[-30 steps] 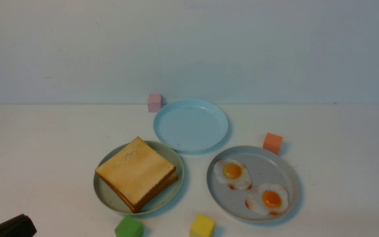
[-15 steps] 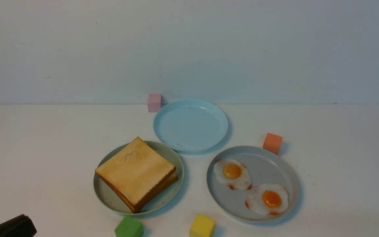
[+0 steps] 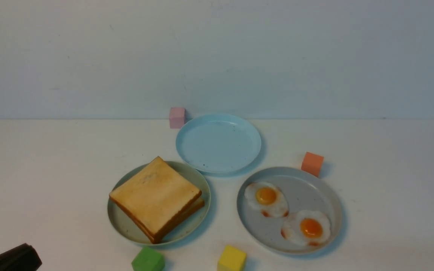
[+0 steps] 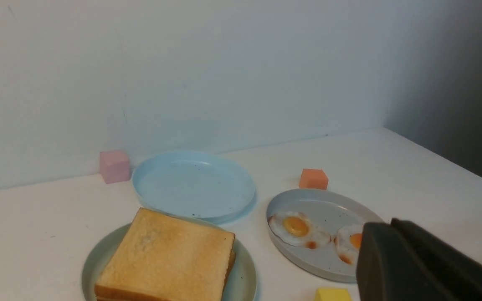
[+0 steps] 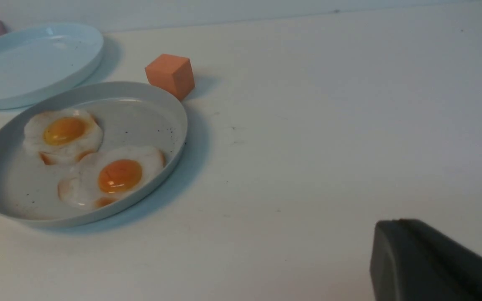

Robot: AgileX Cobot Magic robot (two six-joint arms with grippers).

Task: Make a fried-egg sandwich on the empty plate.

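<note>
While both arms are raised above the near table edge, nothing of the sandwich is assembled. The left gripper [image 4: 387,251] and right gripper [image 5: 396,251] each show fingers pressed together and hold nothing, though only their tips are in frame, so this reading is probable rather than certain.

Two toast slices [image 3: 156,197] lie stacked on the mint-green plate [image 3: 121,226]. Two fried eggs [image 3: 266,198] [image 3: 306,227] touch on the grey speckled plate [image 3: 307,188]. The light blue plate [image 3: 218,143], behind and between them, is the bare one.

Hazards:
- Gripping both slices together, because their edges nearly align.
- Dragging the second egg, because the whites meet.
- Nudging the green cube [image 3: 147,259] or yellow cube [image 3: 231,258] on approach.
</note>
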